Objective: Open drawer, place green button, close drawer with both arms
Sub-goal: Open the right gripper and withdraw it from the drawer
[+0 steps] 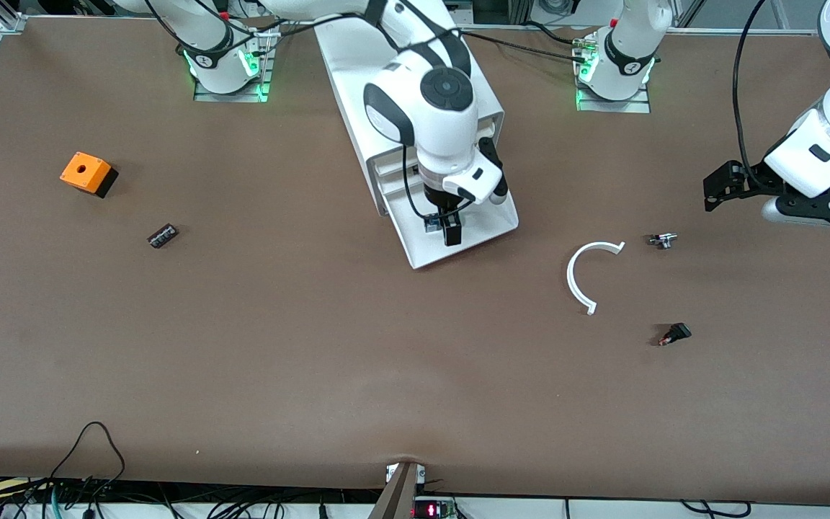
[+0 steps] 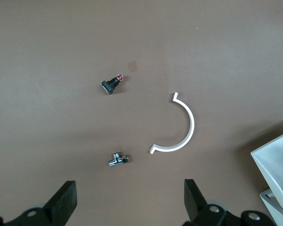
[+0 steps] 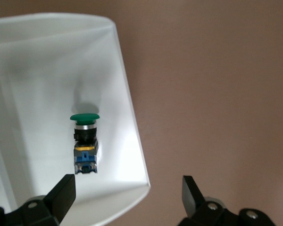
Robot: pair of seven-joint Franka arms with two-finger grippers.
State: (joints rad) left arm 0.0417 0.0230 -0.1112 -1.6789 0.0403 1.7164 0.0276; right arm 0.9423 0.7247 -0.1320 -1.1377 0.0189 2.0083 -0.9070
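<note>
The white cabinet (image 1: 357,79) stands mid-table, its bottom drawer (image 1: 491,220) pulled out toward the front camera. The button (image 3: 85,141), with a green cap and a blue-black body, lies on its side on the drawer's floor (image 3: 47,61). In the front view it shows as a small bluish spot (image 1: 432,224). My right gripper (image 1: 451,232) hangs just over the open drawer, open and empty (image 3: 127,197), with the button a little way off its fingers. My left gripper (image 1: 709,191) is open and empty (image 2: 129,200), up over the table toward the left arm's end.
A white plastic arc (image 1: 588,274), a small metal fitting (image 1: 663,240) and a small black-red switch (image 1: 675,334) lie toward the left arm's end. An orange cube with a hole (image 1: 86,173) and a small dark part (image 1: 162,236) lie toward the right arm's end.
</note>
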